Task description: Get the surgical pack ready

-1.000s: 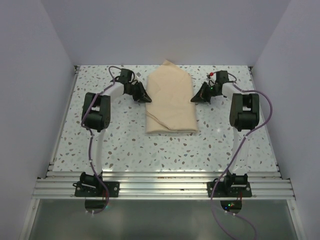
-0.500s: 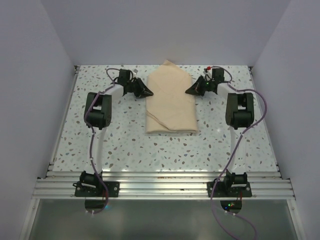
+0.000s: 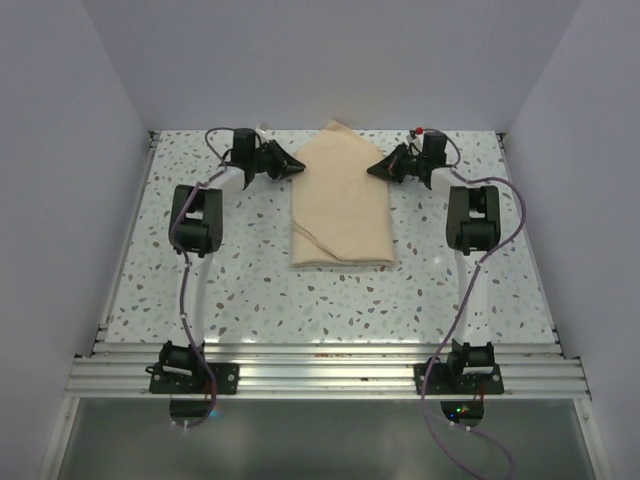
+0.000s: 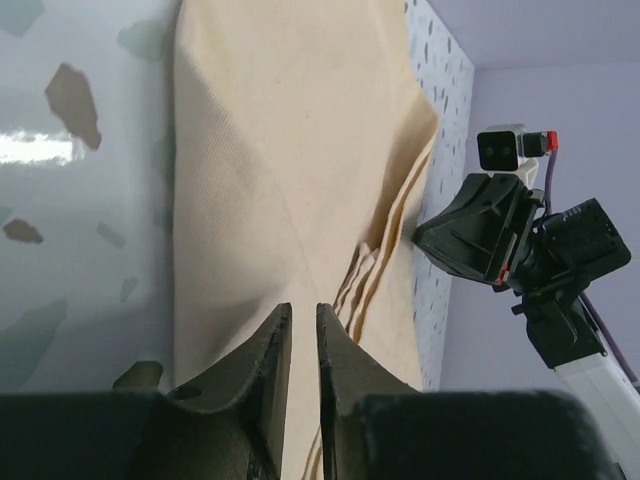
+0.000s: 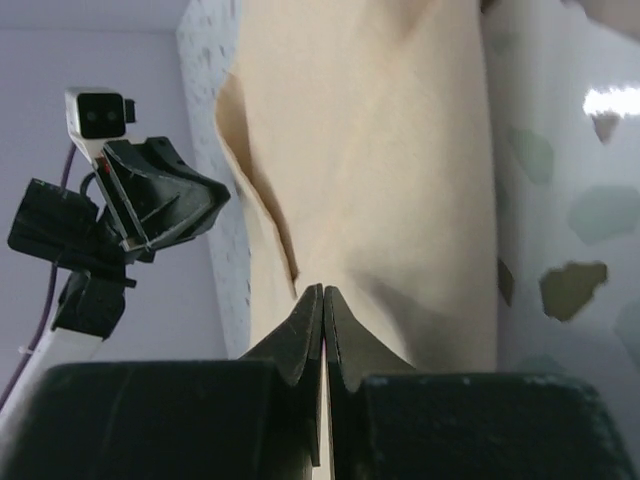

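The surgical pack (image 3: 340,205) is a folded tan cloth bundle lying in the far middle of the speckled table, with a pointed flap toward the back wall. No tray or instruments show. My left gripper (image 3: 298,167) points at the pack's far left edge; in the left wrist view its fingertips (image 4: 303,308) stand a narrow gap apart over the cloth (image 4: 290,150), holding nothing. From the other side, my right gripper (image 3: 373,170) points at the far right edge. Its tips (image 5: 323,289) are pressed together just above the cloth (image 5: 400,150), and no fold shows between them.
The back wall (image 3: 330,70) rises close behind the pack, with side walls at left and right. An aluminium rail (image 3: 320,375) carries both arm bases at the near edge. Each wrist view shows the opposite gripper across the pack.
Both grippers have moved toward the back of the table along the pack's sides, to its far corners. The left jaws have parted slightly.
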Robot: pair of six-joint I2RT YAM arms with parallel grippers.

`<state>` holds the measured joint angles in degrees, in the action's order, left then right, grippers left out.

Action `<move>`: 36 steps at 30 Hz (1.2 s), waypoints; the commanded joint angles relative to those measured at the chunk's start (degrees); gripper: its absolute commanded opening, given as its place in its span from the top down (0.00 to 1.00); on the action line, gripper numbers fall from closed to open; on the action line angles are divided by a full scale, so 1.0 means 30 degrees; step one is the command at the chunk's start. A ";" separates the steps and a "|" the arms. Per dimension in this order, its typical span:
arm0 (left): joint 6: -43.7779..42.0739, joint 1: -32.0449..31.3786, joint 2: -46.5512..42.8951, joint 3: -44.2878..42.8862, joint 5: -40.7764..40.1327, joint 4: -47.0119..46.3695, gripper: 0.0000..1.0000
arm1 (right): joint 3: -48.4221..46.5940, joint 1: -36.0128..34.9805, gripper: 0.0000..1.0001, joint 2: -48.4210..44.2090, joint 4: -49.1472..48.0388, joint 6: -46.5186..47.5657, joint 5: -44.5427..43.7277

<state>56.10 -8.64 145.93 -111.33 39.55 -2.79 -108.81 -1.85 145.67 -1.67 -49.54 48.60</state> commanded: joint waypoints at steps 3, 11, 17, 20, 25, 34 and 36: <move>0.1749 0.0245 0.0837 -0.1941 -0.0381 -0.2645 0.80 | -0.2925 -0.0087 1.00 0.1039 -0.2605 -0.2616 -0.0584; 0.1663 0.0332 0.2450 -0.2001 -0.0819 -0.2031 0.81 | -0.3366 -0.0058 1.00 0.3444 -0.2521 -0.3291 -0.1667; 0.1780 0.0655 0.3827 -0.3640 -0.0733 -0.1912 0.81 | -0.5765 -0.0087 1.00 0.5466 -0.2111 -0.3672 -0.2108; 0.1606 0.0655 0.3449 -0.3614 -0.0440 -0.2966 0.79 | -0.7231 -0.0058 1.00 0.5587 -0.2051 -0.3819 -0.1786; -0.0237 0.0655 0.1049 -0.2824 -0.1783 -0.2734 0.70 | -0.7440 -0.0058 0.98 0.3305 -0.0414 -0.2154 -0.2486; -0.3904 0.0655 -0.2058 -0.0395 -0.5243 -0.2378 0.54 | -0.6855 -0.0029 0.59 -0.0243 0.4833 0.4410 -0.5389; -0.3787 0.0626 -0.2178 0.0283 -0.5564 -0.2645 0.50 | -0.6357 0.0029 0.56 -0.0594 0.5331 0.5261 -0.5944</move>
<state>48.40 -7.31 143.06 -113.03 27.07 -8.49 -128.97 -1.98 150.06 9.45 -42.04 34.54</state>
